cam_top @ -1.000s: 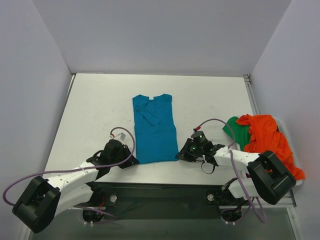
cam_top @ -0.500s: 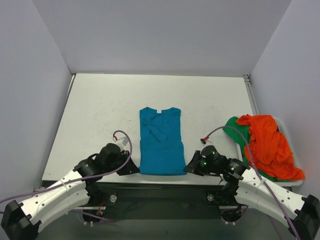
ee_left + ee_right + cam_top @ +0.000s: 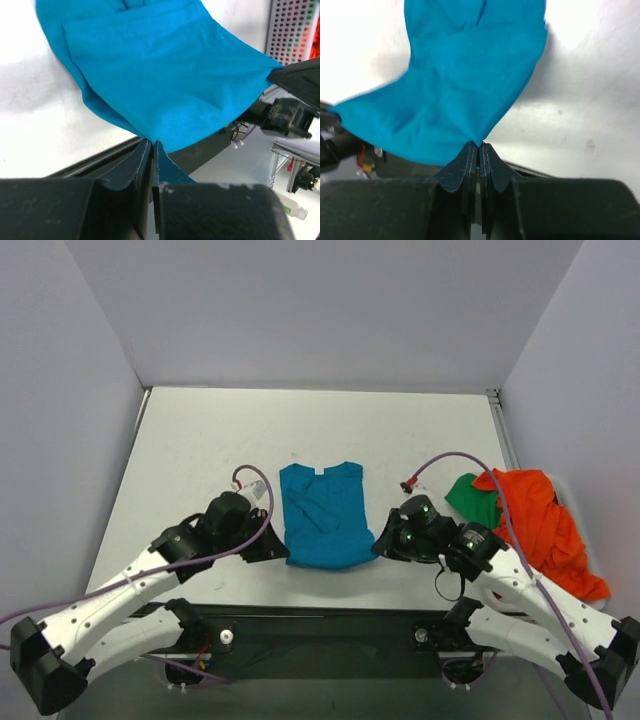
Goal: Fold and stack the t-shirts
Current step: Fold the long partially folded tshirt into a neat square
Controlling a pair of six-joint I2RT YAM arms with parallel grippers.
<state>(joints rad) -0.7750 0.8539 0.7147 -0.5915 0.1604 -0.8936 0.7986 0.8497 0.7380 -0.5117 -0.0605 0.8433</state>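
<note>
1. Teal t-shirt (image 3: 322,515): near the middle of the desk (image 3: 200,440). The collar end lies flat on the far side. The hem end is lifted off the surface and slung between the two arms. The sleeves appear to be folded in over the body.
2. Left fingers (image 3: 145,156): closed on the hem's left corner, with the cloth pinched right at the tips and little of it held.
3. Right fingers (image 3: 470,157): closed on the hem's right corner, likewise at the very tips.
4. Orange-red t-shirt (image 3: 540,520) and green t-shirt (image 3: 465,498): heaped together at the desk's right edge, well apart from the teal one and not folded.
5. Step in hand, as I judge it: carrying the hem over toward the collar to halve the shirt's length.
6. Method, carry: I would move both arms at an even pace and equal height. The hem bows between the two pinches, so slight outward tension should straighten it.
7. Method, release: I would lay the hem on or just short of the collar, lower until the cloth rests, then open both sides together.
8. Risk: the shallow tip grips may slip if I pull outward too hard, and uneven travel would skew the fold.
</note>
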